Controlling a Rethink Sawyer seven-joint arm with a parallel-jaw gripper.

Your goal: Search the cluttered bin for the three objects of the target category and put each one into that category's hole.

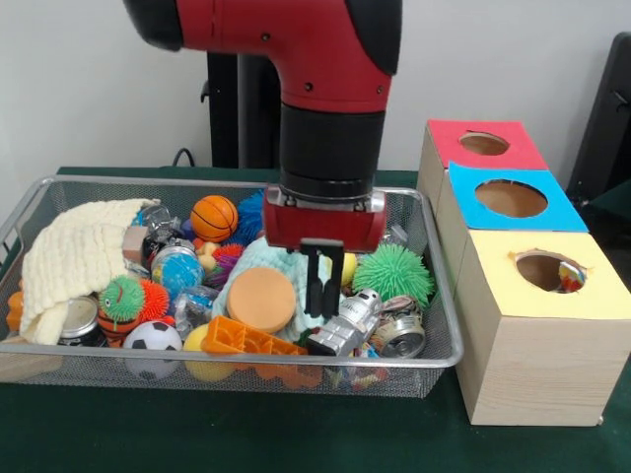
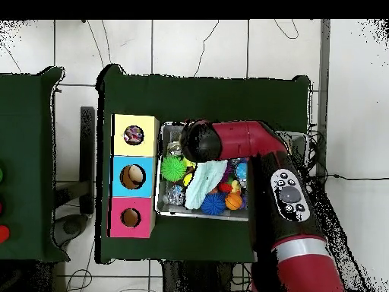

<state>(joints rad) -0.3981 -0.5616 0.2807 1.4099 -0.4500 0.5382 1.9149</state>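
No text, label, brand, number or sign can be read in either view. The cans (image 1: 398,335) in the wire bin (image 1: 434,360) carry printed wrappers, but their print is too small and blurred to make out. The red (image 1: 452,138), blue (image 1: 567,212) and yellow (image 1: 503,286) tops of the wooden boxes bear only plain colour around their holes. The buttons on the arm's cuff (image 2: 289,193) show no legible marks.

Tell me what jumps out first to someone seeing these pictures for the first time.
The big red and black arm comes down over the middle of a wire basket crammed with toys, its gripper hanging above a peach-coloured disc and a silver toy robot. Beside the basket stand three wooden boxes with holes, topped red, blue and yellow.
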